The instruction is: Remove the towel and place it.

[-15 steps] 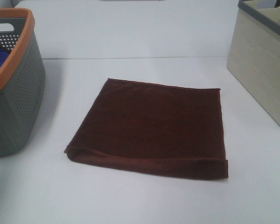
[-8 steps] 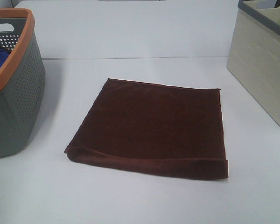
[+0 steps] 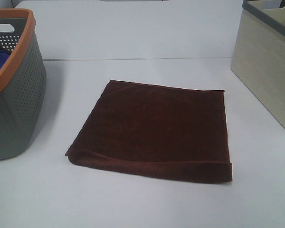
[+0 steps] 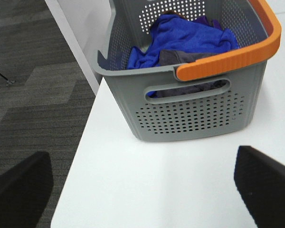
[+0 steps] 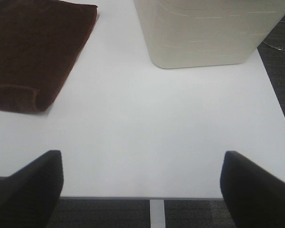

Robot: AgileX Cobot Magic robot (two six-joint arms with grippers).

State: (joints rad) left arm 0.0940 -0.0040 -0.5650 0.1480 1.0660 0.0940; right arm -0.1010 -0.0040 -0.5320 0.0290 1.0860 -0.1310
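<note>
A dark brown folded towel (image 3: 156, 128) lies flat in the middle of the white table (image 3: 133, 42); its edge also shows in the right wrist view (image 5: 33, 52). My left gripper (image 4: 142, 190) is open and empty, above the table's left edge in front of the grey basket (image 4: 194, 109). My right gripper (image 5: 142, 190) is open and empty, over the table's near edge, apart from the towel and the beige bin (image 5: 209, 28). Neither gripper shows in the exterior high view.
A grey perforated basket with an orange rim (image 3: 12, 90) stands at the left and holds blue and grey cloths (image 4: 185, 38). A beige bin with a grey rim (image 3: 268, 66) stands at the right. Dark floor (image 4: 33, 90) lies beyond the table edge.
</note>
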